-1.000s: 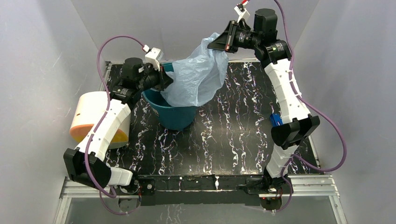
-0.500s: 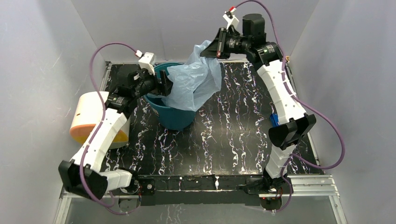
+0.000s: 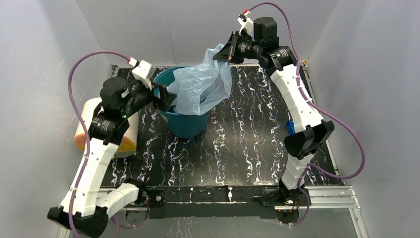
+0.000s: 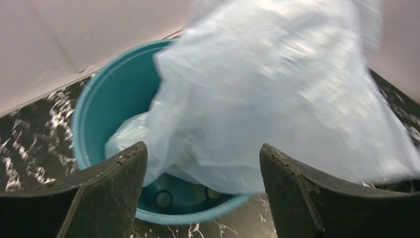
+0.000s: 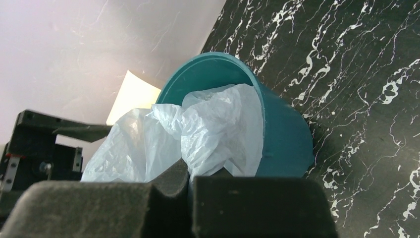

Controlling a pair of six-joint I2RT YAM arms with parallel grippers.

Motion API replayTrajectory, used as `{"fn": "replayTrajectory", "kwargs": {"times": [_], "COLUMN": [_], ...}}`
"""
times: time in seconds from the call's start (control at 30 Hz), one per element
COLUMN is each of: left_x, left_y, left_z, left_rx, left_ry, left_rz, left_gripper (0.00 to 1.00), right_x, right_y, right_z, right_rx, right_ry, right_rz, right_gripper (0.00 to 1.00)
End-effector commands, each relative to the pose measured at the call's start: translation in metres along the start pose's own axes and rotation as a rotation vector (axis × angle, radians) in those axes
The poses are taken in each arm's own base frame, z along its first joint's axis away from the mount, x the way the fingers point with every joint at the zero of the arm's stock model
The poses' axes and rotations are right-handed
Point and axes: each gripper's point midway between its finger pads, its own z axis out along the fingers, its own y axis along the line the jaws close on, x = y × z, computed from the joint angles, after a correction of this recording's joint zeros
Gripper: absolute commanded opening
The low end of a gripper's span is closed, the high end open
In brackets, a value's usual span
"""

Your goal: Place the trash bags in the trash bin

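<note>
The right claw (image 3: 218, 53), pinched shut on the thin, crinkly light-blue plastic bag (image 3: 200, 87), holds its top high so the rest hangs below into the round teal plastic bin (image 3: 185, 124); the left claw (image 3: 165, 97) gapes wide, empty, at the rim, probably letting the film settle.

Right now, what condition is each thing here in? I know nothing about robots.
trash bag, lower part inside the bin, top held up above it.
trash bin, standing upright, bag spilling over its rim.
left pincer, open, gripping nothing, at the bin's rim.
right pincer, shut on the bag's top.
cream cylinder, lying on its side, left of the bin.
</note>
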Motion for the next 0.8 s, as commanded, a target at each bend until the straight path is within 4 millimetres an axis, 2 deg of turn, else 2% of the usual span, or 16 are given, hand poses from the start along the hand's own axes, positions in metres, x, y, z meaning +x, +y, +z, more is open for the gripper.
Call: {"fn": "replayTrajectory", "kwargs": {"times": [0.0,0.07,0.13,0.2,0.33,0.47,0.57,0.67,0.77], "left_x": [0.014,0.027,0.032,0.033,0.017,0.014,0.008,0.004,0.005], "left_y": [-0.055,-0.078,-0.092,-0.093,-0.093,-0.085,-0.075,-0.052,-0.012], "left_z": [-0.029,-0.033,-0.038,-0.037,-0.028,-0.008,0.003,0.019,0.033], "left_rx": [0.318,0.479,0.578,0.591,0.591,0.559,0.494,0.353,0.121], "left_ry": [-0.038,-0.029,-0.031,-0.053,-0.120,-0.112,-0.137,-0.133,-0.116], "left_rz": [0.170,0.194,0.210,0.239,0.224,0.172,0.167,0.132,0.066], "left_gripper": [0.82,0.82,0.82,0.81,0.80,0.71,0.50,0.00,0.00], "right_x": [-0.004,-0.004,-0.004,-0.003,0.000,0.003,0.005,0.008,0.013], "right_y": [0.010,0.010,0.013,0.016,0.021,0.031,0.036,0.050,0.063], "right_z": [-0.001,0.001,0.003,0.004,0.003,0.000,-0.003,-0.006,-0.006], "right_rx": [-0.051,-0.064,-0.080,-0.099,-0.138,-0.185,-0.208,-0.280,-0.334], "right_ry": [-0.023,-0.019,-0.012,-0.005,0.007,0.022,0.023,0.043,0.063], "right_rz": [-0.027,-0.023,-0.020,-0.016,-0.010,-0.007,0.003,-0.009,-0.015], "right_gripper": [0.00,0.00,0.00,0.00,0.00,0.00,0.00,0.00,0.00]}}
